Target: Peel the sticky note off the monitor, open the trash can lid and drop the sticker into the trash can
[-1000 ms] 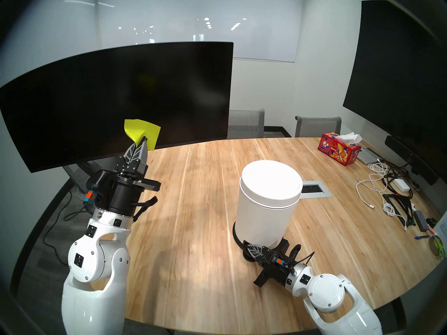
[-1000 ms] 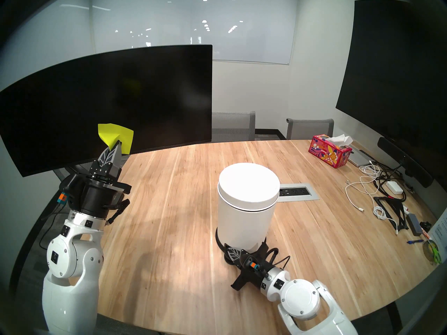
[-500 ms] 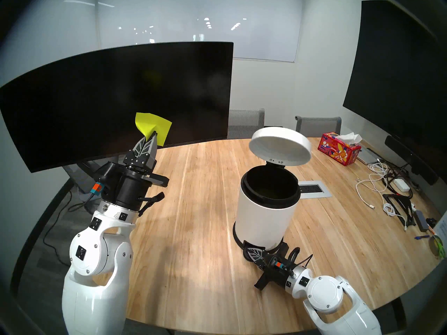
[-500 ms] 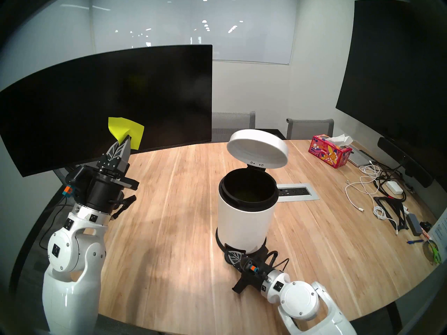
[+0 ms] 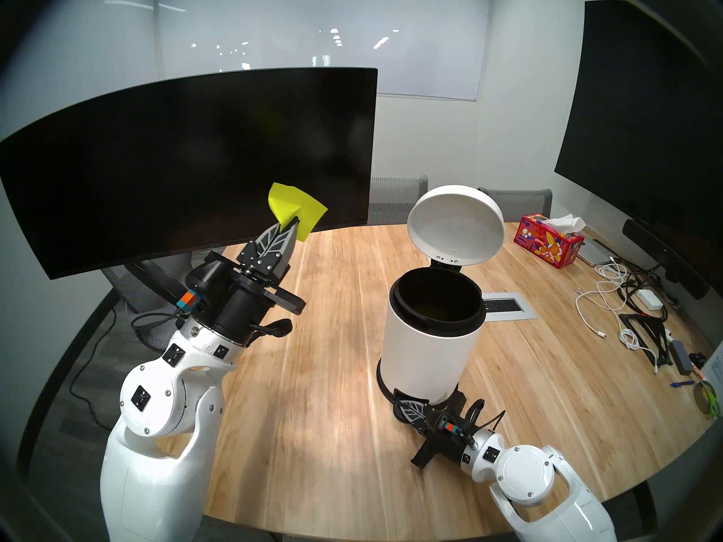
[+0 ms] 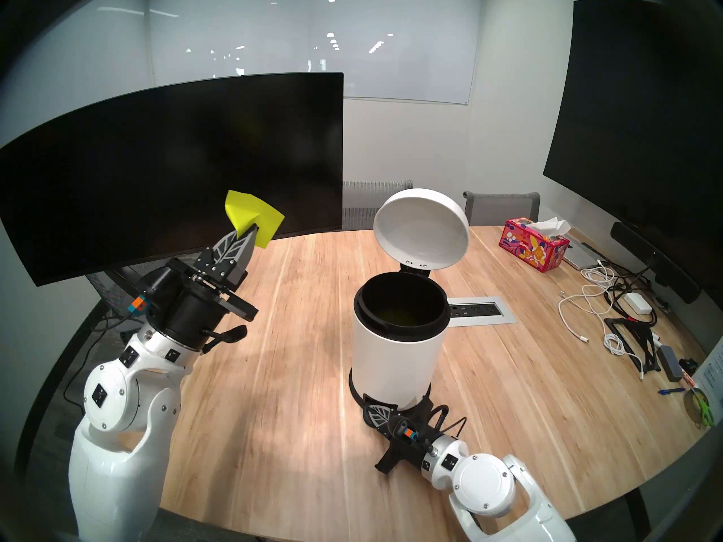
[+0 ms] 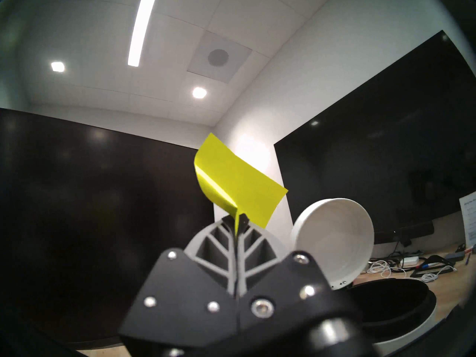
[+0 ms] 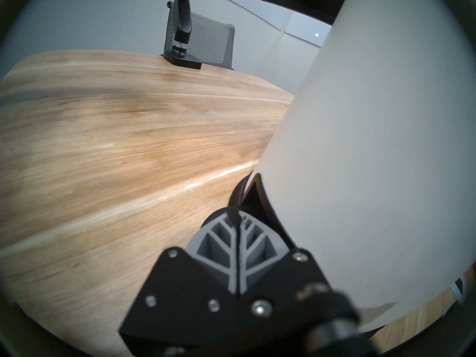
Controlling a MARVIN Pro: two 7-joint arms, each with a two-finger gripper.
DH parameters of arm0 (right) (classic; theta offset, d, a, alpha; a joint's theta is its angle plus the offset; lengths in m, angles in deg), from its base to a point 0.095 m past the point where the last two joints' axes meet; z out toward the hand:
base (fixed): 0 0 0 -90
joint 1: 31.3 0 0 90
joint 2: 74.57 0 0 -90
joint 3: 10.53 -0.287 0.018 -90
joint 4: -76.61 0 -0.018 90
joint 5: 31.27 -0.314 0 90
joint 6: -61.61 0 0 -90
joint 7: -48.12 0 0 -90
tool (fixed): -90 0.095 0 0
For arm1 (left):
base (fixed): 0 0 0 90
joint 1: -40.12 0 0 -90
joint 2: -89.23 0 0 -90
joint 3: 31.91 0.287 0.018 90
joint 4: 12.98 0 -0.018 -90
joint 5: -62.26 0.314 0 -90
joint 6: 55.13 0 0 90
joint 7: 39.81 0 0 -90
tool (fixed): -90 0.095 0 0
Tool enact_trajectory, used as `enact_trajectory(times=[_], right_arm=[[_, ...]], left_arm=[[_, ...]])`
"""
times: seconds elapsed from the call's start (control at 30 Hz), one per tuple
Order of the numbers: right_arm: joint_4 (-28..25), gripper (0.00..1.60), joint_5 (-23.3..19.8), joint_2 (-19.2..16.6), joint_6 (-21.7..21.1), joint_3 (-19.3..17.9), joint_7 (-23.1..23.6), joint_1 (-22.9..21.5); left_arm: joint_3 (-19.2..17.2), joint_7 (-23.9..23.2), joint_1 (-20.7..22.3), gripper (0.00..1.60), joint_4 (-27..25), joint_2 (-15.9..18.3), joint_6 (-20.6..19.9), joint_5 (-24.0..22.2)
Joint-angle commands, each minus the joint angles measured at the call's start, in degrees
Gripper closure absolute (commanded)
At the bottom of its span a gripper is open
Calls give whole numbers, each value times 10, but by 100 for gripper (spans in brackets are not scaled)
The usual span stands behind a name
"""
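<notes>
Sticker pinched in left gripper jaws, trash can lid up, trash can open at 3 o'clock, right gripper jaws pressed together at its foot, seen by head and right wrist.

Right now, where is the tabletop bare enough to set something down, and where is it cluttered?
Bare wood spans the table between the left gripper, shut on the sticker, and the trash can, reaching the near edge. The strip below the monitor also looks bare. The far right is crowded: tissue box, tangled cables, black stand.
</notes>
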Motion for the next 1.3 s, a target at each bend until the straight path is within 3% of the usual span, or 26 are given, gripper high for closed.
enact_trajectory(times=[0.0, 0.33, 0.87, 1.27], right_arm=[[18, 160, 4, 4, -7, 5, -1, 0], [28, 160, 7, 11, -5, 7, -3, -4], [37, 160, 19, 21, -8, 16, 0, -17], [46, 160, 26, 26, -7, 22, -1, -18]], left_arm=[[52, -18, 35, 160, 6, 8, 1, 32], [115, -25, 77, 160, 43, -6, -4, 75], [166, -45, 127, 160, 92, -13, -9, 116], [188, -59, 111, 160, 107, -14, 6, 132]])
